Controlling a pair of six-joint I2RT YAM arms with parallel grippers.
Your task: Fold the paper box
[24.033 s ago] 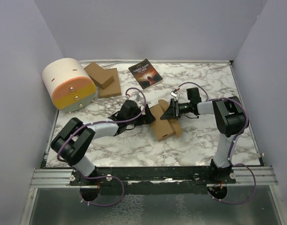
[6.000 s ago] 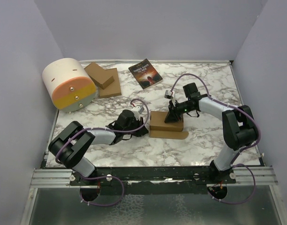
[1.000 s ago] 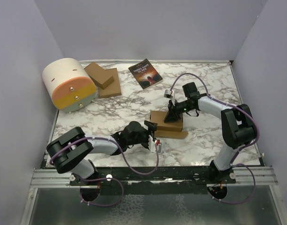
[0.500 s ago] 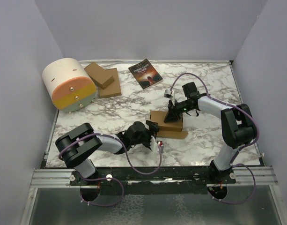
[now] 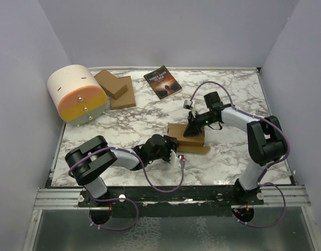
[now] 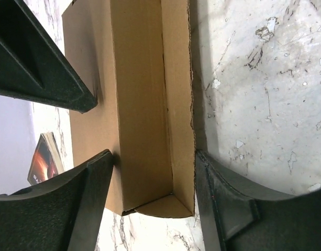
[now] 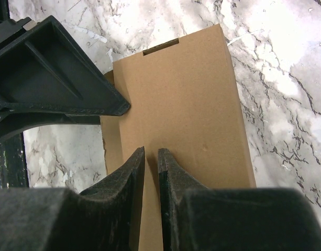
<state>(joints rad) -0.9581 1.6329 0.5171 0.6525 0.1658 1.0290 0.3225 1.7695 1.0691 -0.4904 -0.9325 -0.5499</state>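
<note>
The paper box [image 5: 185, 134] is a half-formed brown carton in the middle of the table, with one flap [image 5: 196, 150] lying flat in front of it. My left gripper [image 5: 172, 148] is open at the box's left end. In the left wrist view [image 6: 152, 157] its fingers straddle the open end of the box [image 6: 144, 104]. My right gripper [image 5: 192, 127] is slightly open with its tips pressed down on the box's top panel. In the right wrist view [image 7: 150, 152] only a thin gap shows between its fingers above the box [image 7: 197, 115].
A dark-covered book [image 5: 163, 81] lies at the back, also visible in the left wrist view [image 6: 42, 159]. A stack of flat cardboard pieces [image 5: 116, 89] and a white and orange rounded container [image 5: 77, 94] stand at the back left. Grey walls enclose the table.
My left gripper has turned and shifted slightly at the box's left end. The right gripper and the box have stayed put.
</note>
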